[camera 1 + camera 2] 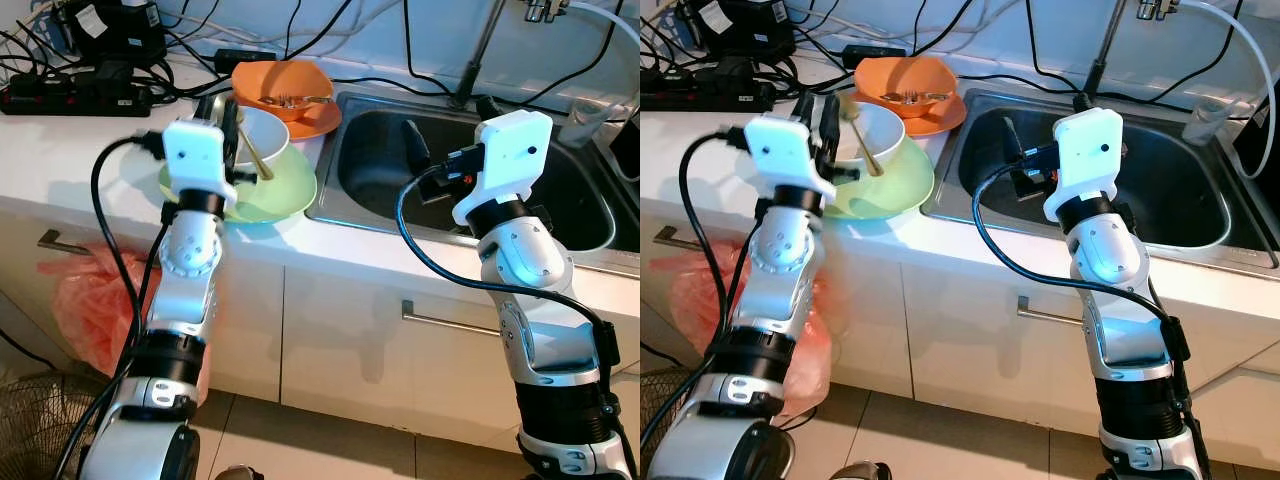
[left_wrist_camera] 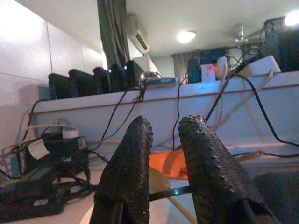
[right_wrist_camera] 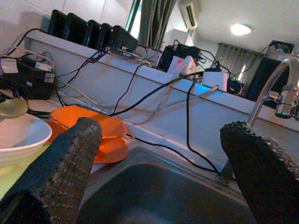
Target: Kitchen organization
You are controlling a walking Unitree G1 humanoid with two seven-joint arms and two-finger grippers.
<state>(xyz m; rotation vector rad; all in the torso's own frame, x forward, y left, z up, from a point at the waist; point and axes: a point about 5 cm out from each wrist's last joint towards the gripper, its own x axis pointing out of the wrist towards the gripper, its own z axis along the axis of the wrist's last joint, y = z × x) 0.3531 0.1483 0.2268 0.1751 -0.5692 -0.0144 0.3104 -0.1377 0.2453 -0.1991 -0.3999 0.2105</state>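
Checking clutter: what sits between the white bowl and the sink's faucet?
The orange bowl on its orange plate, holding cutlery, lies between white bowl and faucet, seen in the left eye view.

No legible txt anywhere.

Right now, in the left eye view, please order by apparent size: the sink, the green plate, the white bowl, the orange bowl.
1. sink, clearly largest.
2. green plate.
3. white bowl and orange bowl: they look alike; the white one is partly hidden by the left gripper, the orange one lies farther back.

A black power strip (image 1: 75,97) with tangled cables lies on the counter, an orange plastic bag (image 1: 88,303) hangs below, and a fan (image 1: 40,420) stands on the floor.
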